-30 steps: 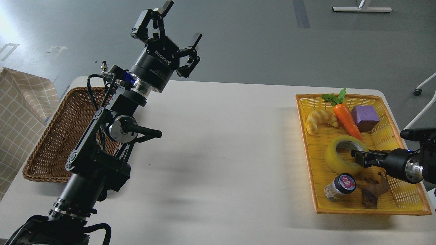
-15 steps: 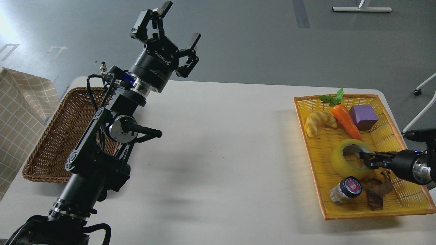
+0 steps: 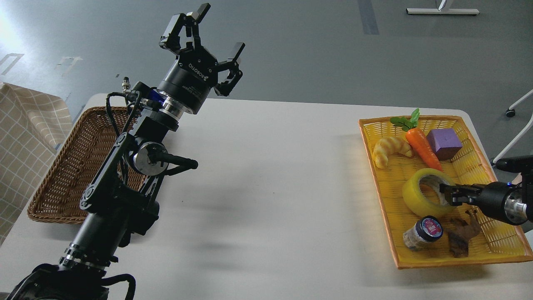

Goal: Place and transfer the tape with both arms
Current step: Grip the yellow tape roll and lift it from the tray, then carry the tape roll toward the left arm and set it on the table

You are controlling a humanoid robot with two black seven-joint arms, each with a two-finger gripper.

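— What's the floor (image 3: 300,50) like from where you stand?
— Grey and smooth, glare at far left, a darker stripe (image 3: 368,16) near the top.
— Furniture?
— A white table (image 3: 266,200), a checked cloth (image 3: 25,125) left, white legs (image 3: 516,125) right.

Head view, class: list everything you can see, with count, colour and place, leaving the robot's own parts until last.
table: one, white, centre
yellow basket: one, on table's right
tape: one roll, translucent yellow, in yellow basket
croissant: one, pale yellow, basket's far end
carrot: one, orange, beside croissant
cube: one, purple, far right corner
jar: one, dark-lidded, near end
brown object: one, beside jar
wicker basket: one, brown, table's left
left hand: black, open, raised
right hand: black, at tape's rim
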